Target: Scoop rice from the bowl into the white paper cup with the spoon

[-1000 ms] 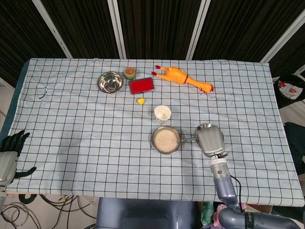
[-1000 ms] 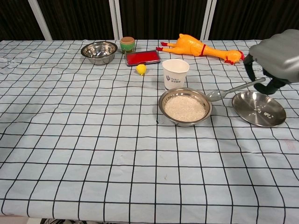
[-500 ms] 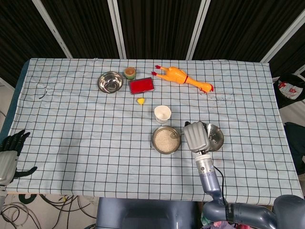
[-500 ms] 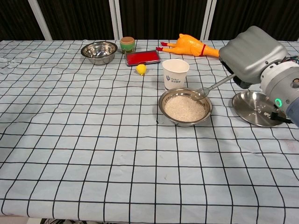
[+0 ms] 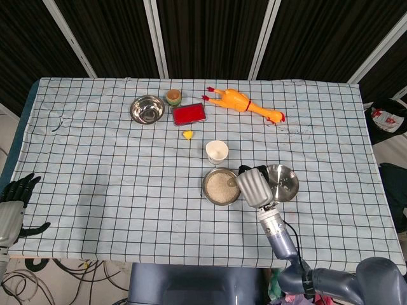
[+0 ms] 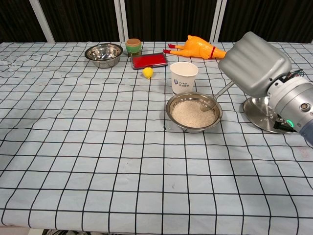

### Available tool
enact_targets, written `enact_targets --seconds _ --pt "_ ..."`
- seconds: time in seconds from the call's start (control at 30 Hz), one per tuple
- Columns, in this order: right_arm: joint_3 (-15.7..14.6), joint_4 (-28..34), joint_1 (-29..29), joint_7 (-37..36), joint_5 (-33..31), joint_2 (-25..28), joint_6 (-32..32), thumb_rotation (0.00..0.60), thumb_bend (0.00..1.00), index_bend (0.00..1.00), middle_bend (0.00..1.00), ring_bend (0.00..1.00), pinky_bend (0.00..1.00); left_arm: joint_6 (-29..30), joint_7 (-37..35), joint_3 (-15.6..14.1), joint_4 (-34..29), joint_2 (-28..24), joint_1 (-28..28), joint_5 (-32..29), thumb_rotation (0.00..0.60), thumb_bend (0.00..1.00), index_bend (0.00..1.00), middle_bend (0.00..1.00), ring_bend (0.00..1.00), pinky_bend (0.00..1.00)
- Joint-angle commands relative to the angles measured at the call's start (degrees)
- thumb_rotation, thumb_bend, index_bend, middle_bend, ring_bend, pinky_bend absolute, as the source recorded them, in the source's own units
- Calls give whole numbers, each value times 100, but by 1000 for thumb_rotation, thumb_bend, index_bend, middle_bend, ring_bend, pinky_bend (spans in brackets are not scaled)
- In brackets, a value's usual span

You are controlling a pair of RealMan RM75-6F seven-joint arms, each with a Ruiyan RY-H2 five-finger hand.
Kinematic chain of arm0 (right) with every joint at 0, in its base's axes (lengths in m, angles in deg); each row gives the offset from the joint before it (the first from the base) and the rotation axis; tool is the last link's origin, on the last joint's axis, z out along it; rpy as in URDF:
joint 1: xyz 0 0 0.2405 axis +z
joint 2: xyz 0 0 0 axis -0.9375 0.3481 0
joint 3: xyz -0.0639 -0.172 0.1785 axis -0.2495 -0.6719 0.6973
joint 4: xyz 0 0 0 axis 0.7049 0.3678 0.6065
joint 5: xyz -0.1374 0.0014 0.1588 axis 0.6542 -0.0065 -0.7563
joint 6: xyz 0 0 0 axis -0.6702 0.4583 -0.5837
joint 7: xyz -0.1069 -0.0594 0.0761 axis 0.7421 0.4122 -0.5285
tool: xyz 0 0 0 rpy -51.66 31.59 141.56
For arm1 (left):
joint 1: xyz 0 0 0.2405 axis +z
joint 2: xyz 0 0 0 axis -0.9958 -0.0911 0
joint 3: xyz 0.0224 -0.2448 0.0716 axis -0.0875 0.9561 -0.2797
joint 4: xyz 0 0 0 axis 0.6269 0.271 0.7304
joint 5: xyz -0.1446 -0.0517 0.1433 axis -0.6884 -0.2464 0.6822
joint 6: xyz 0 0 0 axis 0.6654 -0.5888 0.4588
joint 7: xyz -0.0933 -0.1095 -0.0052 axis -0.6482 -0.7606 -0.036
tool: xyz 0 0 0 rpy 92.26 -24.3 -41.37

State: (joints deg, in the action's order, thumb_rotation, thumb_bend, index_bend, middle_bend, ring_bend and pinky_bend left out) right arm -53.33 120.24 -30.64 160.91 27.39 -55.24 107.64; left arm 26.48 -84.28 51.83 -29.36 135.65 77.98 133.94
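Over the bowl [image 6: 193, 112] of rice, beside the white paper cup [image 6: 183, 77], the spoon [image 6: 211, 100] had dipped in from the rim; the right hand [image 6: 254, 63] gripped its handle; scooping looked begun; the left hand [image 5: 14, 204] hung idle, fingers spread.

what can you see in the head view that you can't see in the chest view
Only the head view shows the left hand, idle off the table's left edge, fingers apart, holding nothing.

Only the chest view shows the spoon clearly, its tip dipped into the rice bowl, plus the printing on the white paper cup.

Both show the right hand holding the spoon beside the bowl, the steel plate, the empty steel bowl and the rubber chicken.
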Motion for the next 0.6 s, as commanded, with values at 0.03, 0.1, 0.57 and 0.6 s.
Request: enact_targets --seconds 0.03,0.1,0.57,0.6 --pt "-111 -252 -7 -77 207 -87 25 600 509 736 1000 1000 1000 -5 -11 -5 -8 -4 1 1 600 15 0 0 0 0" --pt "-118 -349 1 -38 266 -120 21 600 509 736 1000 1000 1000 -13 -15 -11 -10 -10 0 4 600 15 0 0 0 0" --pt "-32 -504 61 287 480 -32 -88 600 515 744 1000 1000 1000 -51 -43 -29 -49 -35 -10 0 600 15 0 0 0 0" --pt "-30 -510 63 292 501 -29 -88 600 519 744 1000 1000 1000 -51 -45 -28 -50 -35 -10 -2 600 15 0 0 0 0"
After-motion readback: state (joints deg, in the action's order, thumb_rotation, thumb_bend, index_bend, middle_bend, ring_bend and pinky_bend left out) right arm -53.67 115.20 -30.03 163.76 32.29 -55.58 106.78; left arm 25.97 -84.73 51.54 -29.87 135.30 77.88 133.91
